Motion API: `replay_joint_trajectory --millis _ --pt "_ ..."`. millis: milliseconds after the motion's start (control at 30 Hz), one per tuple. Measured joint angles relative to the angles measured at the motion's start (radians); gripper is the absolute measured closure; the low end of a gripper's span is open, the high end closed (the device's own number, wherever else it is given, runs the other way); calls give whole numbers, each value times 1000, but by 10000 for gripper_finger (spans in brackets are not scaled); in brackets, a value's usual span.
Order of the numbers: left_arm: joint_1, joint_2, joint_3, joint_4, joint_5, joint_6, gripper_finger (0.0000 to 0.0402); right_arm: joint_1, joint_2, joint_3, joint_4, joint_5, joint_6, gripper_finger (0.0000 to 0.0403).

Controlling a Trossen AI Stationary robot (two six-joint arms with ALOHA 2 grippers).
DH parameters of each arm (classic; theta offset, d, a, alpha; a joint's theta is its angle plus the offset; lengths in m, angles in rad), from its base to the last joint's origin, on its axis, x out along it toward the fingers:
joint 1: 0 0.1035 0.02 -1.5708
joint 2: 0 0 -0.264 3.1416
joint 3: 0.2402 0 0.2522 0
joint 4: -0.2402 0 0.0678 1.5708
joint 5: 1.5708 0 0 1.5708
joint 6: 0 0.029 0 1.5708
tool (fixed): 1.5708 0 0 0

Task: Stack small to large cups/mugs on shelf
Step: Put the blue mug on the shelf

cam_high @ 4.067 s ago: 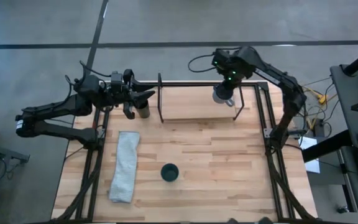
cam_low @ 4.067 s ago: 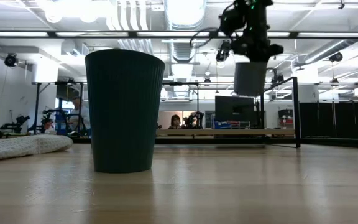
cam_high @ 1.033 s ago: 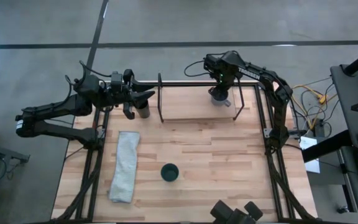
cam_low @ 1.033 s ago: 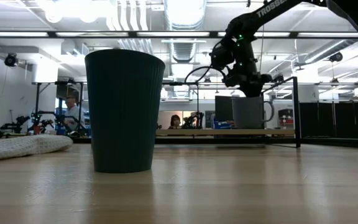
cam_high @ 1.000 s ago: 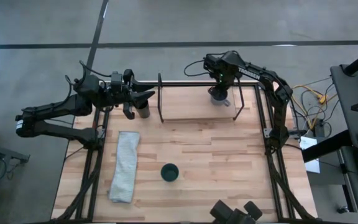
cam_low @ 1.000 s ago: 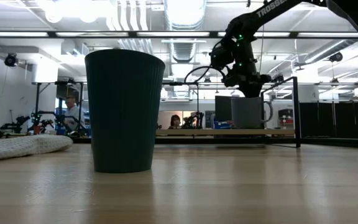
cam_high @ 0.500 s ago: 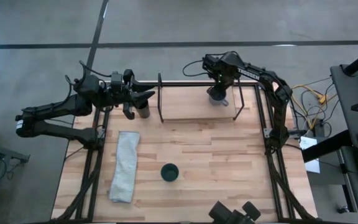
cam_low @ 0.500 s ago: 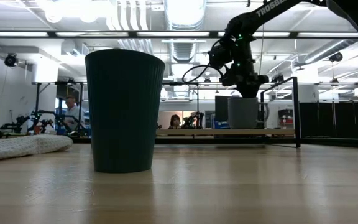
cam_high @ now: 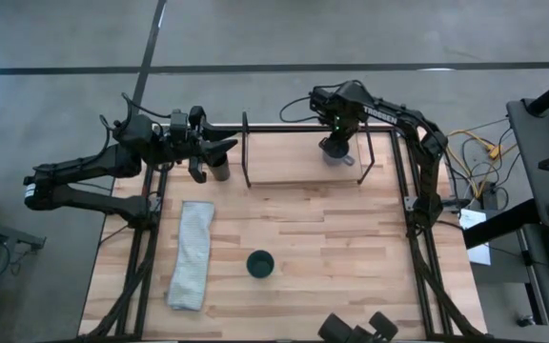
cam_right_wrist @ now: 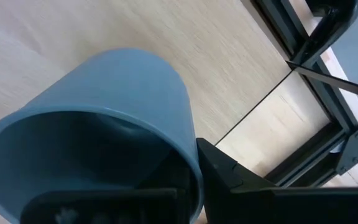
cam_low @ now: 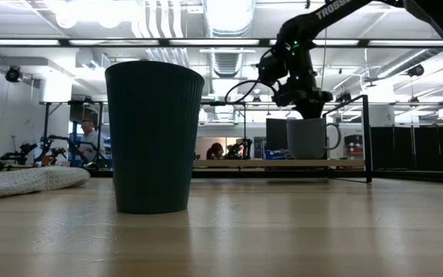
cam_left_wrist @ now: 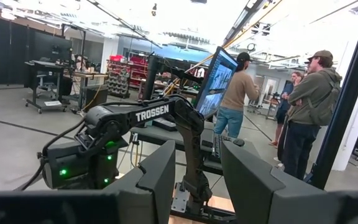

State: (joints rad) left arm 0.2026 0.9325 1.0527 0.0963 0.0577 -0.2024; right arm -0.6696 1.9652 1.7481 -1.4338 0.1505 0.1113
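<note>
The grey-blue mug [cam_high: 336, 150] stands upright on the pale board of the shelf [cam_high: 294, 162], near its right end; its handle [cam_low: 331, 137] shows in the low view. My right gripper [cam_high: 337, 139] is over it, shut on its rim. The black tumbler [cam_high: 219, 171] stands on the table just left of the shelf. My left gripper [cam_high: 210, 154] is open beside it, and nothing shows between its fingers [cam_left_wrist: 163, 180] in the left wrist view. The dark teal cup [cam_high: 260, 264] stands alone near the table's near edge. My right gripper holds the mug by its rim [cam_right_wrist: 194, 167], on the side toward the table's back. One finger is inside the mug and one finger [cam_right_wrist: 241, 180] outside, the wall pinched between them. The fingers come from above, pointing down. The mug stands upright with its base [cam_low: 306, 158] on the shelf board.
A folded pale towel [cam_high: 191, 253] lies on the table's left side. The shelf's black end rods [cam_high: 246, 151] rise at both ends of the board. The table's black frame [cam_high: 403, 181] runs along its edges. People [cam_left_wrist: 303, 118] stand in the room beyond.
About four seconds ago the mug hung above the shelf; through the last second it stands on the board. My right gripper has nudged it a little, the handle turning out of the low view and returning. The left arm has kept still.
</note>
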Motion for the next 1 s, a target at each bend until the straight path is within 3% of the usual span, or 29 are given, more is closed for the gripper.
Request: replay_joint_trajectory --millis 767,1000 --pt "0 0 0 0 -1 0 285 6 -6 -50 32 2 -93 390" --pt "0 0 0 0 -1 0 285 9 -6 -64 27 -13 -199 389"
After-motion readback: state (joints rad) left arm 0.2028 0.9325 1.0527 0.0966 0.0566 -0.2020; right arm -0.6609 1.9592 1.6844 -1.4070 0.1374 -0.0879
